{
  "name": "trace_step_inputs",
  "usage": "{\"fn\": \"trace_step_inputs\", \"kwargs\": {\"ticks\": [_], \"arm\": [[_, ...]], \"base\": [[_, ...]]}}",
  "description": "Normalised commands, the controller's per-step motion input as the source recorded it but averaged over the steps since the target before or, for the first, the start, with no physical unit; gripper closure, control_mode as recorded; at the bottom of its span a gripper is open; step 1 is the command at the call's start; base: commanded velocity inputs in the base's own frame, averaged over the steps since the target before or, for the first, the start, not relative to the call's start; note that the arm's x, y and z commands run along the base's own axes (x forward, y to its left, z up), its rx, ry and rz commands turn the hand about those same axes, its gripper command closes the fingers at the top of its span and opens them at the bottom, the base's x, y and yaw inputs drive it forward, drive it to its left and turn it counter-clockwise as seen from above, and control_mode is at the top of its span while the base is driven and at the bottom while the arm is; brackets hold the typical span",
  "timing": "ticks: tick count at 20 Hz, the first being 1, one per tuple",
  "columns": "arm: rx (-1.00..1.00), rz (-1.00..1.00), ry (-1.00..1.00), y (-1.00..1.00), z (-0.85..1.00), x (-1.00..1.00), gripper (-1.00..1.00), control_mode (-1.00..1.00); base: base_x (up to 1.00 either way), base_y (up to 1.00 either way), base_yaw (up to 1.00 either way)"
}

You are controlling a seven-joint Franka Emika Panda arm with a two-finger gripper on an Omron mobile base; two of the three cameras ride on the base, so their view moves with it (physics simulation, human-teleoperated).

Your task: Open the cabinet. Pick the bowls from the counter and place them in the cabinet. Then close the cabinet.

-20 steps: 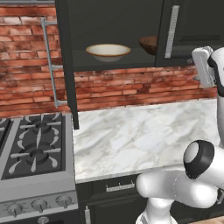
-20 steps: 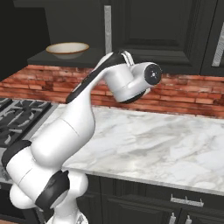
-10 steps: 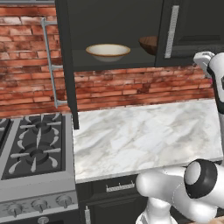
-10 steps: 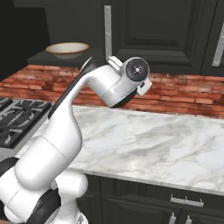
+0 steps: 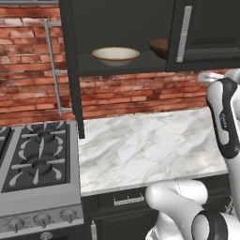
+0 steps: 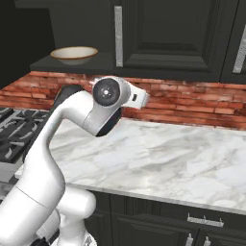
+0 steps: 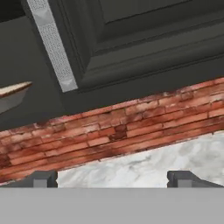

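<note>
The cabinet (image 5: 126, 23) hangs over the counter (image 5: 150, 140) with its left door (image 5: 70, 70) swung open and its right door (image 5: 206, 33) closed. On its bottom shelf sits the cream bowl (image 5: 116, 55) (image 6: 74, 54). To its right the brown bowl (image 5: 159, 47) is half hidden behind the closed door. My gripper (image 7: 113, 181) is open and holds nothing. It hangs above the counter (image 7: 153, 166) below the cabinet, facing the brick wall and the closed door's silver handle (image 7: 52, 43). The cream bowl's rim (image 7: 13, 89) shows at the left edge of the hand view.
A gas stovetop (image 5: 37, 154) with black grates lies left of the counter. Dark drawers (image 6: 202, 221) run under the counter edge. The open door's handle (image 5: 54, 70) juts out over the stove side. My white arm (image 6: 108, 101) bends over the counter's left part.
The arm has dropped lower and swung, its elbow moving left in the right base view. The gripper stayed open. Both bowls and the doors are unchanged.
</note>
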Motion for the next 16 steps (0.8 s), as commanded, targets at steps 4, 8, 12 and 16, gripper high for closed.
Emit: {"fn": "trace_step_inputs", "kwargs": {"ticks": [4,8,12,16], "arm": [[-0.21,0.0,-0.27,0.14,-0.05,-0.68,-1.0,-1.0],[-0.06,0.03,-0.2,0.02,-0.09,-0.7,-1.0,-1.0],[-0.03,0.03,-0.14,0.02,-0.07,-0.45,-1.0,-1.0],[-0.04,0.02,-0.11,0.09,0.0,-0.34,-1.0,-1.0]], "base": [[0.0,0.0,0.0],[0.0,0.0,0.0],[0.0,0.0,0.0],[0.0,0.0,0.0]]}}
